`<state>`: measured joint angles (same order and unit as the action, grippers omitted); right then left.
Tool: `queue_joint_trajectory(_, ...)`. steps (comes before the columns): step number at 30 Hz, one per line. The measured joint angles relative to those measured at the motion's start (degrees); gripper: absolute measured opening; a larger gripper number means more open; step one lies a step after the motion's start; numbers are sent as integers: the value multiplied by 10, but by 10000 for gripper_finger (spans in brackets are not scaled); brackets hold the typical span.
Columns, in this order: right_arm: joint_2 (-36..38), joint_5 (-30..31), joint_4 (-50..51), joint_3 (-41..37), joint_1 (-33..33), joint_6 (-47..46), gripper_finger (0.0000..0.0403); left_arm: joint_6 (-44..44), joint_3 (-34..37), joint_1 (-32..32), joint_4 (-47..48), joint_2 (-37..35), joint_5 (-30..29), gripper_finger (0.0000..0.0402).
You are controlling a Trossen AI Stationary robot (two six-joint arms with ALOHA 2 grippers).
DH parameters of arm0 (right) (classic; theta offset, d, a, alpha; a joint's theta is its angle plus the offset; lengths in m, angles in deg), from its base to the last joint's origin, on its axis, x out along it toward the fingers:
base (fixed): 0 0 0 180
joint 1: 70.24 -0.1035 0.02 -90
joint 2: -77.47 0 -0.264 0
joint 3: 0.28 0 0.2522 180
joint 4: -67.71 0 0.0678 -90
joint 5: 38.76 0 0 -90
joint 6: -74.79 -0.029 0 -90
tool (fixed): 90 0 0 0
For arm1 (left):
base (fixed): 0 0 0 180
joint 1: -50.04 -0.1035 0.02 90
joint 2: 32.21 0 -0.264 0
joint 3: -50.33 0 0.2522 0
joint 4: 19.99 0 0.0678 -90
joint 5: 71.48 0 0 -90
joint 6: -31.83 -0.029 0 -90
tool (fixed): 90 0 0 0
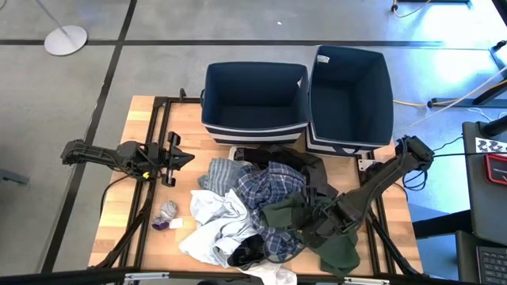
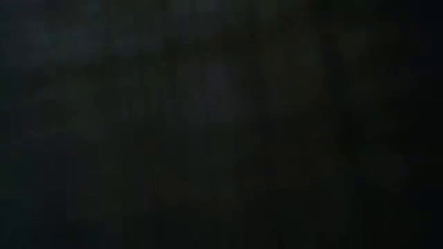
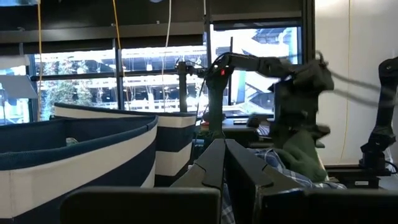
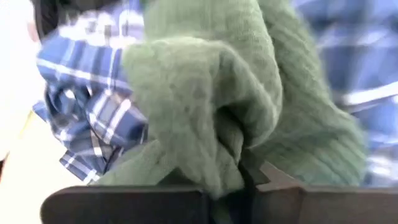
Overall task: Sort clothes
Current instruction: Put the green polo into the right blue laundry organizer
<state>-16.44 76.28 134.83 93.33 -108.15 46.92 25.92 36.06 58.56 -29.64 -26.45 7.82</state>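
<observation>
A heap of clothes lies mid-table: a blue-white plaid shirt (image 1: pixel 269 186), white pieces (image 1: pixel 214 214), black items (image 1: pixel 247 253) and an olive green top (image 1: pixel 339 247) at the heap's near right. My right gripper (image 1: pixel 310 229) is down at the heap, shut on the green top (image 4: pixel 249 93). The plaid shirt (image 4: pixel 93 106) lies just beside it. At the table's left, my left gripper (image 1: pixel 186 157) hovers shut and touches nothing; its closed fingers (image 3: pixel 224 149) point across toward the right arm. The low view is dark. My right gripper pinches a bunched fold of the olive green top (image 4: pixel 231 163) between its two fingers, with several layers gathered. The fingers slant down from the table's far right. The cloth (image 3: pixel 305 155) is drawn up under the gripper, and its remainder (image 1: pixel 341 252) lies on the heap and table.
Two navy bins with white-striped bases stand side by side at the far edge, left (image 1: pixel 253 99) and right (image 1: pixel 351 95). A small grey piece (image 1: pixel 168 210) lies alone at the near left. Bare wood (image 1: pixel 142 127) shows along the table's left side.
</observation>
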Motion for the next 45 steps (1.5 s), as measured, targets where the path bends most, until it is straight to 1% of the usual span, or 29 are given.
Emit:
queue_joint_trajectory(6,0,56,88,105,0,29,20,1,0,0,0,0,0,4)
queue_joint_trajectory(9,1,99,135,150,0,32,25,1,0,0,0,0,0,4)
queue_joint_trajectory(22,1,284,263,298,1,75,24,1,0,0,0,0,0,4)
queue_joint_trajectory(26,1,341,277,344,1,108,24,1,0,0,0,0,0,4)
queue_joint_trajectory(32,2,411,277,403,2,181,24,2,0,0,0,0,0,4)
queue_joint_trajectory(38,2,495,276,460,5,240,25,3,0,0,0,0,0,4)
queue_joint_trajectory(40,2,505,276,479,15,256,26,3,0,0,0,0,0,4)
queue_joint_trajectory(45,5,505,275,511,59,293,27,1,0,0,0,0,0,4)
